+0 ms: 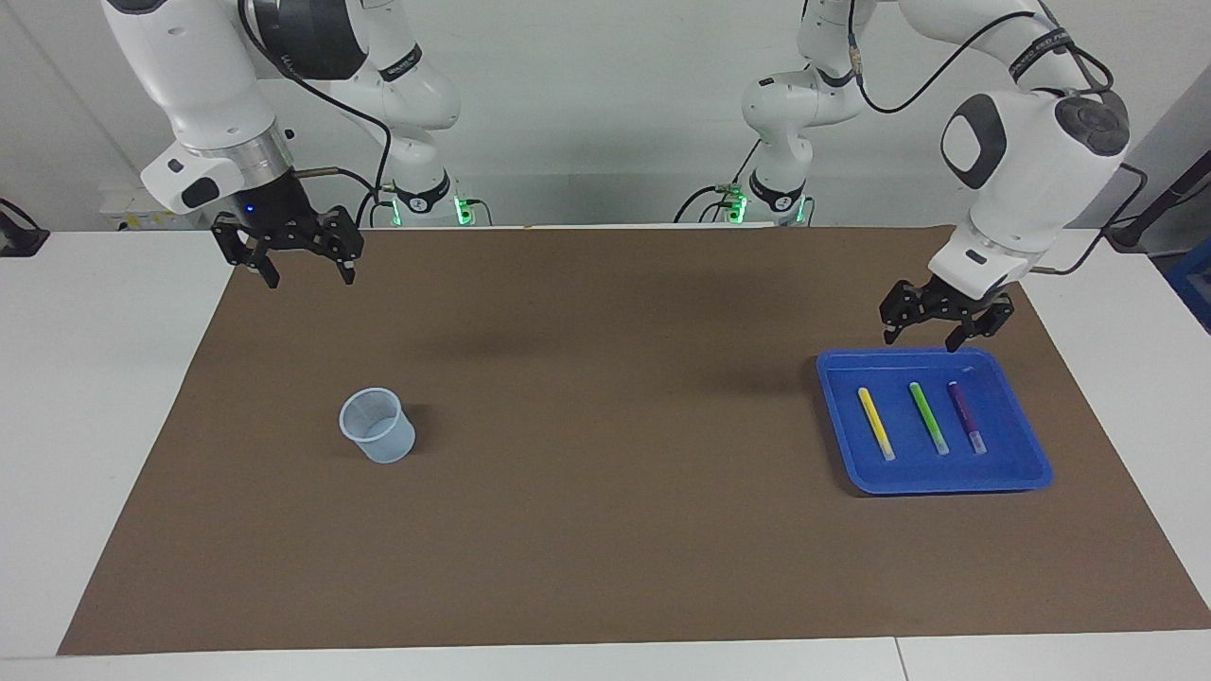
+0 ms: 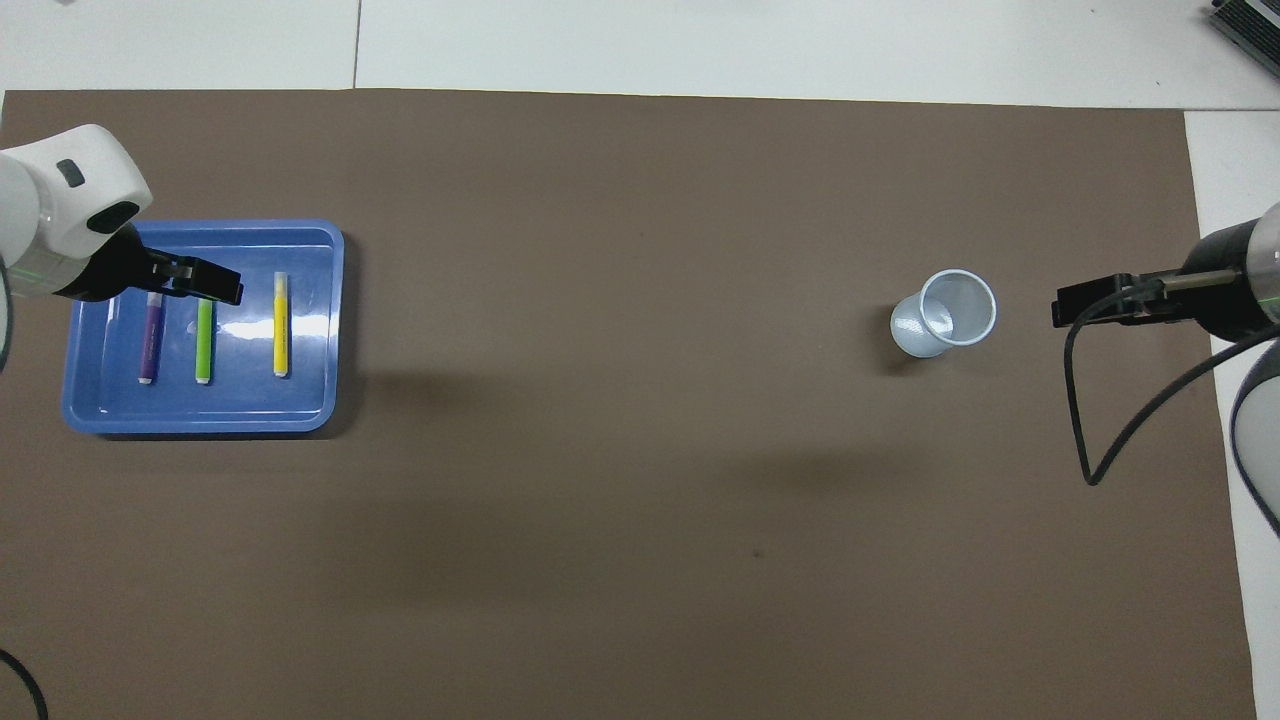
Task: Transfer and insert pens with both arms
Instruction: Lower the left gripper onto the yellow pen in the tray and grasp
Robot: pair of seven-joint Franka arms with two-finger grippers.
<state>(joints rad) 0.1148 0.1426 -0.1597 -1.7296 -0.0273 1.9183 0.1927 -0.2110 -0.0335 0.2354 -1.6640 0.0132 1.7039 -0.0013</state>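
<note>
Pens lie in the tray, both grippers open and empty

Brown mat [image 1: 605, 530] covers most of the white table [image 1: 95, 397] and carries everything else. Two white arms come next in size. The left arm [image 1: 1026, 161] bends down over the tray's end of the table, and its left gripper [image 1: 932, 333] hangs with fingers spread wide, holding nothing, over the tray, well above the pens. The right arm [image 1: 199, 104] waits at its own end of the table; the right gripper [image 1: 305, 274] is up in the air over the mat, fingers likewise apart and empty.

A blue tray [image 1: 1026, 473] sits flat on the mat toward the left arm's end. A pale translucent cup [image 1: 377, 426] stands upright with its mouth up toward the right arm's end, well apart from the tray.

Inside the tray three pens lie flat, side by side with gaps between them, none touching. Their long axes run roughly parallel, from nearer the robots to farther from them, each with its coloured body nearer the robots and its pale whitish end pointing away. The yellow pen [image 1: 876, 424] is closest to the cup's side of the tray, the green pen [image 1: 929, 417] is in the middle, and the purple pen [image 1: 966, 416] lies by the tray's outer wall.
</note>
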